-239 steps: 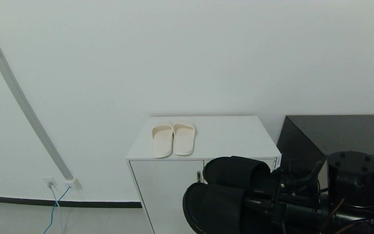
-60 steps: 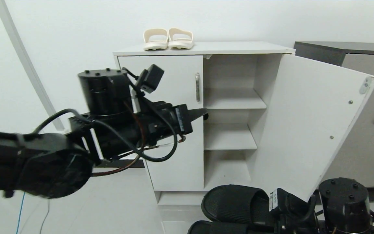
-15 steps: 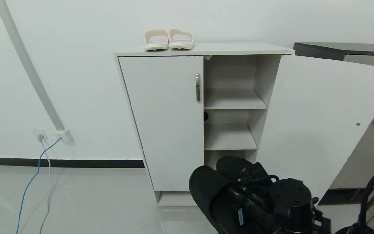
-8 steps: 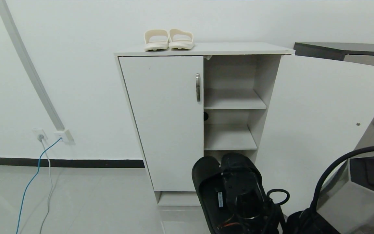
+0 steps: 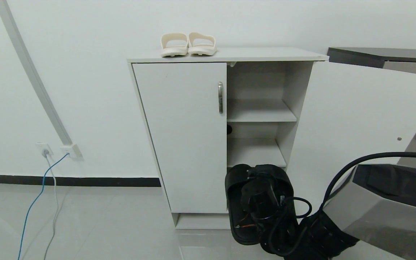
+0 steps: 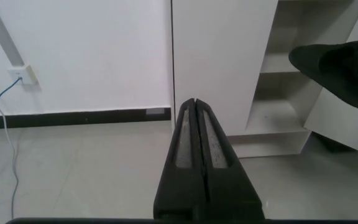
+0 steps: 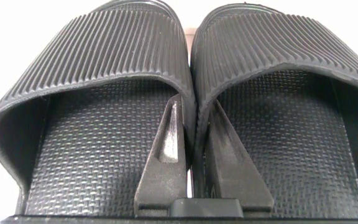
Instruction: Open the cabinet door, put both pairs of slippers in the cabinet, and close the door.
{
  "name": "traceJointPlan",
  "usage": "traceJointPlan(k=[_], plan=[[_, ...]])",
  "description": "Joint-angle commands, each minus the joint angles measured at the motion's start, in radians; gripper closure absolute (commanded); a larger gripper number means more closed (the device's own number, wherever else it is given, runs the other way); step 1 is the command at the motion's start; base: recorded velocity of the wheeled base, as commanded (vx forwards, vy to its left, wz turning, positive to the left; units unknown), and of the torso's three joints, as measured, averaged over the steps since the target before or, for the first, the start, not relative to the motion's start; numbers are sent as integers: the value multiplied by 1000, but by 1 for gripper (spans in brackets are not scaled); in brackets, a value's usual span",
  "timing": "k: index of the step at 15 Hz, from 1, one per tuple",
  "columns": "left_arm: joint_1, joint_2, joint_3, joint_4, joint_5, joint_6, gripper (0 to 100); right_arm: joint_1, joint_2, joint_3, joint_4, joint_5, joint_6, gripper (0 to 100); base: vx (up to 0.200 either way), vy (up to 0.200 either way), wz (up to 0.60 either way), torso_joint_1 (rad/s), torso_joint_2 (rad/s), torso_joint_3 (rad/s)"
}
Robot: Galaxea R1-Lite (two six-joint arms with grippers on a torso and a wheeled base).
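black slippers (image 5: 256,202) pinched as a pair by the right end effector (image 7: 194,109), one finger inside each slipper, squeezing the two touching inner sides together. held up off the floor (image 5: 103,224), toes toward the white cabinet (image 5: 226,54), right in front of the lowest opening, just under the middle shelf (image 5: 255,151). hard to tell whether a little way inside or not. right door (image 5: 349,119) swung wide open, left door (image 5: 182,133) shut. cream slippers (image 5: 188,44) side by side on top of the cabinet, not yet picked up. looks like the step of putting the first pair away. next, most likely: push the black pair straight in over the bottom board (image 6: 275,118), keep clear of the shelf above and the door edge, set down flat, then let go and pull back. after that, fetch the cream pair, put away, shut the door. left end effector (image 6: 194,106) pressed fully closed, holding nothing, out over the floor in front of the shut door, well apart from it. from the head: whole cabinet, both pairs and the open door, but the grip itself covered by wires (image 5: 302,213). from the right wrist: the grip up close, with ribbed straps and bumpy insoles. from the left wrist: bare bottom board, plus the underside of a black slipper out in front of the shelves.
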Motion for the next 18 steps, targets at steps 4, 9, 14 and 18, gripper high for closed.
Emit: traceJointPlan(k=[4,9,14,18], plan=[[0,2,0,0,0,0,100,-3,37,-16,-13,-1,-7,100,0,0,0,0,0,0],[0,2,0,0,2,0,100,-12,106,-125,-13,7,-39,100,0,0,0,0,0,0],[0,2,0,0,0,-1,100,-12,119,-141,-42,13,-45,100,0,0,0,0,0,0],[0,2,0,0,0,0,100,-4,139,-156,-43,34,-48,100,0,0,0,0,0,0]])
